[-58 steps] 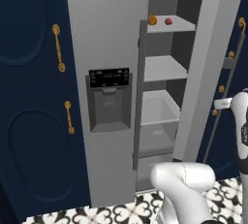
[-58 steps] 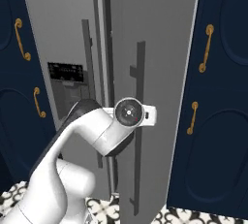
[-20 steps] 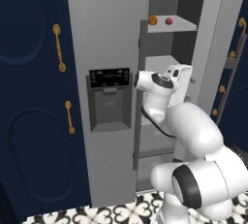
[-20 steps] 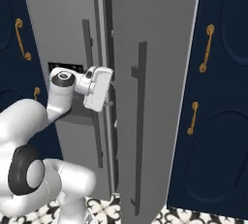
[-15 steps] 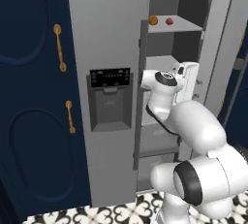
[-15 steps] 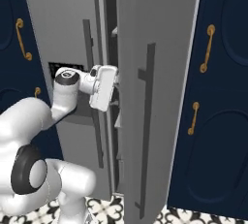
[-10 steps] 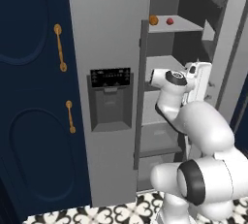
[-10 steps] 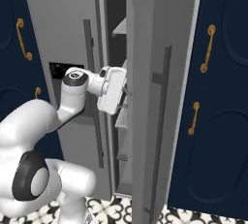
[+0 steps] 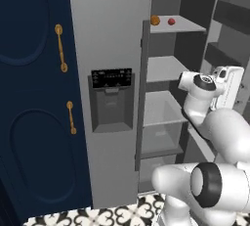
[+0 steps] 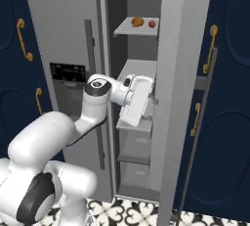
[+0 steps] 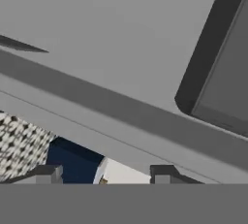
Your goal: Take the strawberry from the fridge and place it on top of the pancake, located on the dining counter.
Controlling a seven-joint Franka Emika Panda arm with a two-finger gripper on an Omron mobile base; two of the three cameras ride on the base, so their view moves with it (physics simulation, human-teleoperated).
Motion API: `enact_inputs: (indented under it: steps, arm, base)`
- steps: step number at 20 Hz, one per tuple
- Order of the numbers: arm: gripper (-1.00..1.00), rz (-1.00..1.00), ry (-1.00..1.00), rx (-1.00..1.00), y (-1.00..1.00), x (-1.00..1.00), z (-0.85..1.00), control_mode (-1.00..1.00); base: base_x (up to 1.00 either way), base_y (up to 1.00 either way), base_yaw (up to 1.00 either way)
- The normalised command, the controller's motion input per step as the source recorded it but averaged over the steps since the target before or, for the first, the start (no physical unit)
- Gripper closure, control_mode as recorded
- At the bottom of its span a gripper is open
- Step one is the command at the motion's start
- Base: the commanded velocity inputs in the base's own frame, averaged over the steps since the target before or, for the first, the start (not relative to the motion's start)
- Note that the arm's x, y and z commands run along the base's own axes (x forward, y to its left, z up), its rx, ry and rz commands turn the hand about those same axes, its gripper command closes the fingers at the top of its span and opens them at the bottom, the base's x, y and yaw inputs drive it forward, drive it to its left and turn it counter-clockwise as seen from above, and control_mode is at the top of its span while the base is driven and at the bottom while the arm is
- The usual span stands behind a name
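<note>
The grey fridge stands with its right door swung open. On its top inner shelf lies the tiny red strawberry, just right of a small orange ball. My gripper is at mid-shelf height, well below the strawberry, against the inner side of the open door. In the hand view its fingertips stand apart with nothing between them, facing grey door panelling. The pancake and the dining counter are out of view.
Navy cabinets with brass handles flank the fridge. A black dispenser panel sits on the shut left door. Lower grey shelves and a drawer fill the inside. Patterned floor tiles lie below.
The right fridge door has swung much wider, baring the shelves in the right base view. My hand has moved right along with the door.
</note>
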Motion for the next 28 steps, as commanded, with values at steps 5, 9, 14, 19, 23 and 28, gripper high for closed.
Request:
enact_inputs:
  steps: [5,9,14,19,23,28]
  arm:
    - [-1.00,0.10,0.00,0.17,-0.19,0.00,0.12,-1.00]
    - [-1.00,0.25,0.00,0.24,0.78,0.00,0.04,-1.00]
    - [-1.00,0.23,-0.01,0.23,0.99,0.01,0.11,-1.00]
    - [-1.00,0.13,0.00,0.85,0.35,0.31,-0.14,-1.00]
    - [-1.00,0.00,0.00,1.00,0.49,0.07,-0.37,-1.00]
    - [-1.00,-0.15,-0.08,0.80,0.89,-0.37,-0.34,-1.00]
  base:
    - [0.00,0.00,0.00]
    - [0.00,0.00,0.00]
    - [0.00,0.00,0.00]
    - [0.00,0.00,0.00]
    - [0.00,0.00,0.00]
    - [0.00,0.00,0.00]
